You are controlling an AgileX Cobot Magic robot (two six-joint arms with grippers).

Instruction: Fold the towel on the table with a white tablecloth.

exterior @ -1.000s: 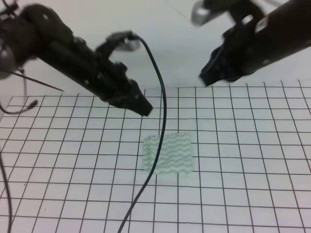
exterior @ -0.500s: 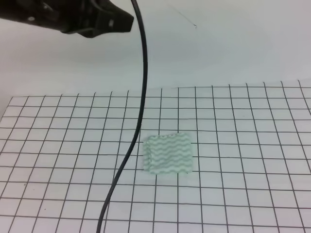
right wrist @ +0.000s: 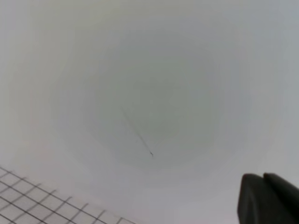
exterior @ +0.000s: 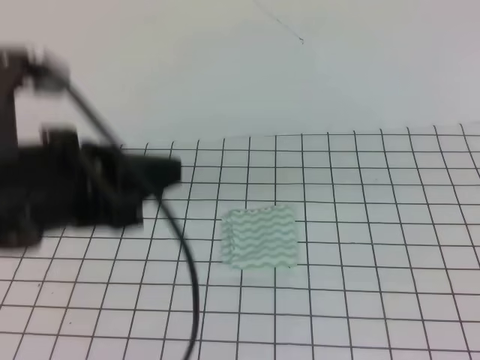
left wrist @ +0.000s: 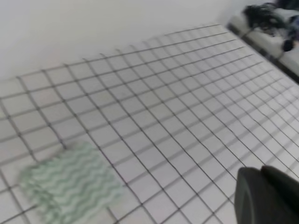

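The towel (exterior: 260, 237) lies folded on the worktop (exterior: 390, 225), right of the blurred left end effector (exterior: 169, 171); its grip state is unreadable. Folding looks finished; next, park.

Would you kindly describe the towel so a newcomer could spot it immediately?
Start at the table with a white tablecloth, ruled in thin black grid lines. Near its middle lies the towel, a small squarish cloth lying flat. Its pale green wavy stripes are the only colour on the grid.

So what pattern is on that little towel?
Pale green wavy stripes on white towel, clearest in the exterior high view.
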